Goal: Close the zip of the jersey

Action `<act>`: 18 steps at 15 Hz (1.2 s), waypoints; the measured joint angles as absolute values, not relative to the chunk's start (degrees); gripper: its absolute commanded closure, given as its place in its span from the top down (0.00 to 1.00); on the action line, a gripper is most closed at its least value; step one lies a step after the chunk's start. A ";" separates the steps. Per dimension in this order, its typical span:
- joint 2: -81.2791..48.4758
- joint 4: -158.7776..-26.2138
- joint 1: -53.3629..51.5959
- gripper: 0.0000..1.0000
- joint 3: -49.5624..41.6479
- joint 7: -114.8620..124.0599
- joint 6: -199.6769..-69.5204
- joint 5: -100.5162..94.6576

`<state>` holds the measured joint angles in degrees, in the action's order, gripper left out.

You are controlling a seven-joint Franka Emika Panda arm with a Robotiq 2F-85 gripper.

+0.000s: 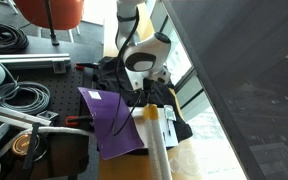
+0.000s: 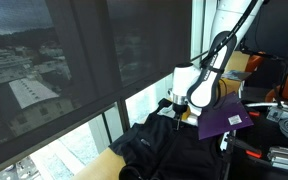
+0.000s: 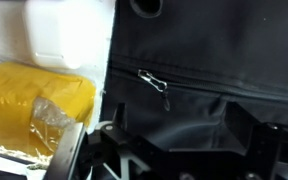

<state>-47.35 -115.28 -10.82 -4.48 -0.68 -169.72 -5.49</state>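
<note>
With the jaws spread wide and empty directly over the black jersey (image 3: 224, 40), they should centre on the small silver zip pull (image 3: 152, 82), pinch it firmly, then draw steadily along the zip (image 3: 214, 72) without snagging fabric.

No text, label or number is readable — anywhere.

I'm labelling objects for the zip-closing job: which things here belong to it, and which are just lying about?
Job: jersey, zip, zip pull, gripper.
Lying about: purple sheet, cables, yellow object.
</note>
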 measured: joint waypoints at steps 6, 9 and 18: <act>-47.35 -115.28 -10.77 1.00 -4.48 -0.68 -169.72 -5.49; -47.33 -115.30 -10.70 1.00 -4.48 -0.68 -169.72 -5.49; -47.21 -115.93 -10.45 0.42 -4.48 -0.68 -169.72 -5.49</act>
<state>-47.21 -115.93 -10.45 -4.48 -0.68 -169.72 -5.49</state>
